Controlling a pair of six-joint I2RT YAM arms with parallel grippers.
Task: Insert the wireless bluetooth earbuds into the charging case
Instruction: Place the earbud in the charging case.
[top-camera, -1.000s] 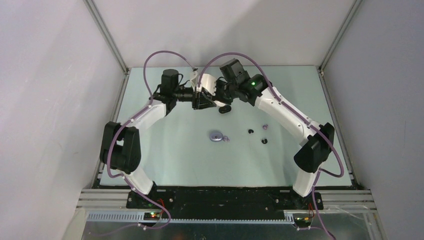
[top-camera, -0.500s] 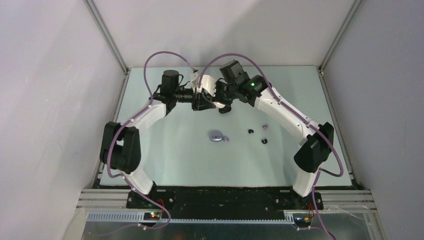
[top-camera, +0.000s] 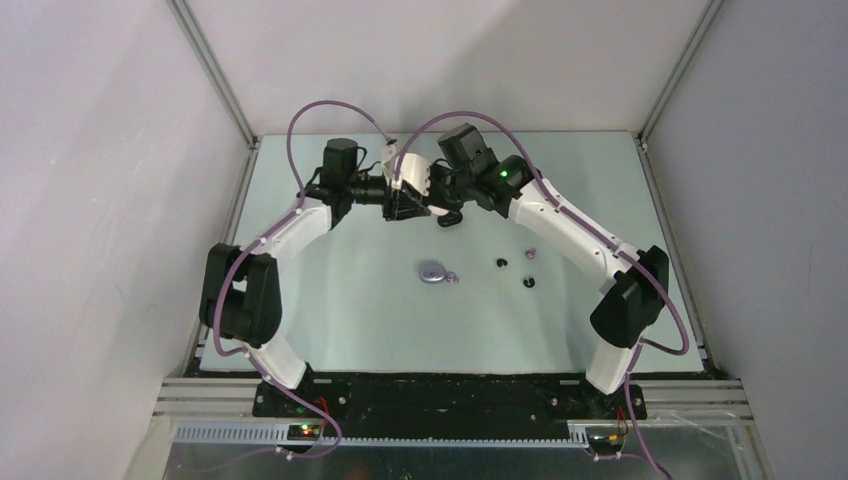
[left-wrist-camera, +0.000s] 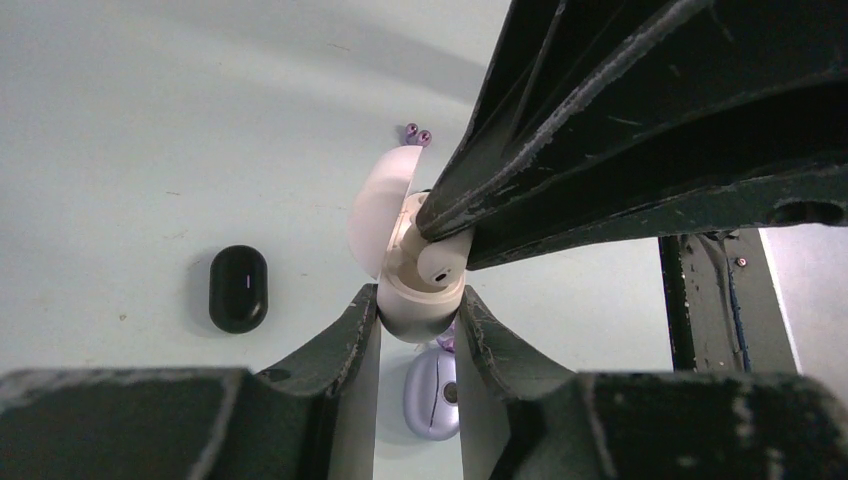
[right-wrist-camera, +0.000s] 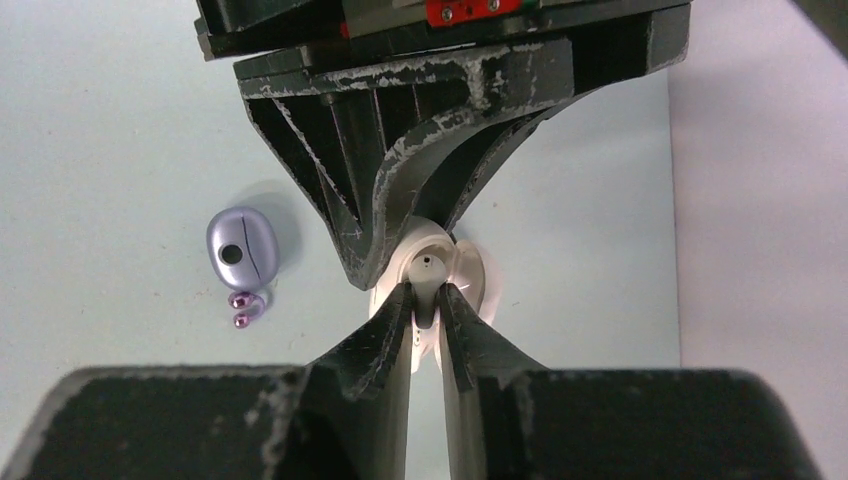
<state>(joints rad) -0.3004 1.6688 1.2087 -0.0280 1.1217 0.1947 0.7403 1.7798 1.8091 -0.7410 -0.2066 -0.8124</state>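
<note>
My left gripper (left-wrist-camera: 420, 300) is shut on a white charging case (left-wrist-camera: 420, 320), held off the table with its lid (left-wrist-camera: 378, 205) swung open. My right gripper (right-wrist-camera: 427, 296) meets it from the opposite side. Its pads pinch the stem of a white earbud (right-wrist-camera: 427, 268), and the earbud's head (left-wrist-camera: 438, 265) sits at the case's mouth. In the top view both grippers meet at the far middle of the table, left gripper (top-camera: 405, 203) and right gripper (top-camera: 440, 203).
A shut black case (top-camera: 449, 218) lies just below the grippers. A lavender case (top-camera: 432, 272) lies mid-table with a lavender bud (top-camera: 452, 278) beside it. Another lavender bud (top-camera: 530, 253) and two black buds (top-camera: 502, 263) (top-camera: 530, 282) lie to the right. White walls enclose the table.
The right wrist has dipped slightly. The left arm and the loose things on the table have not moved.
</note>
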